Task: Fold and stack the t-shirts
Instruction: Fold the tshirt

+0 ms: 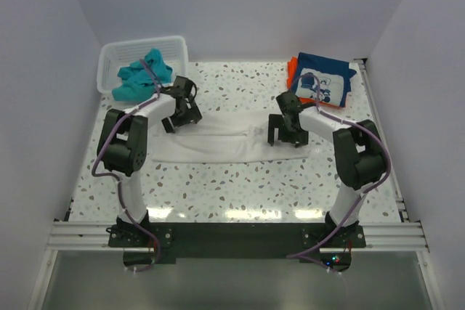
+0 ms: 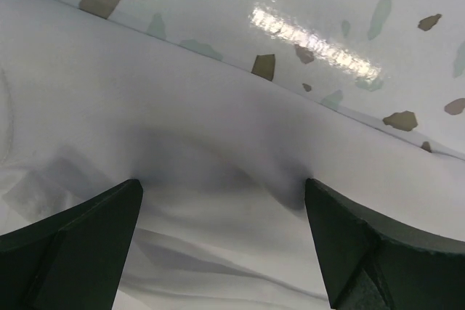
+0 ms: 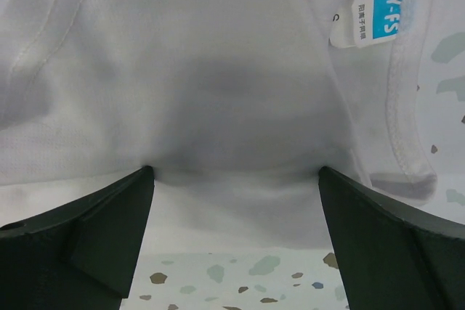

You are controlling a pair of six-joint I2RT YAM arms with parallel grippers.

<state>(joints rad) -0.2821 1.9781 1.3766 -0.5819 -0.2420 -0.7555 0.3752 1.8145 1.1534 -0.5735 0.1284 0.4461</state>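
While bent low over the white t-shirt (image 1: 225, 144) spread mid-table, sets left gripper (image 1: 182, 121) at its 9 o'clock end, jaws wide, fingertips (image 2: 80, 245) on cloth. Sets right gripper (image 1: 283, 138) at the 3 o'clock end by the collar label (image 3: 378, 5), equally wide, holding nothing.

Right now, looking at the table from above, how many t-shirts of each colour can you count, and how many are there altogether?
white t-shirt: 1
teal t-shirt: 1
navy t-shirt: 1
orange t-shirt: 1
Total: 4
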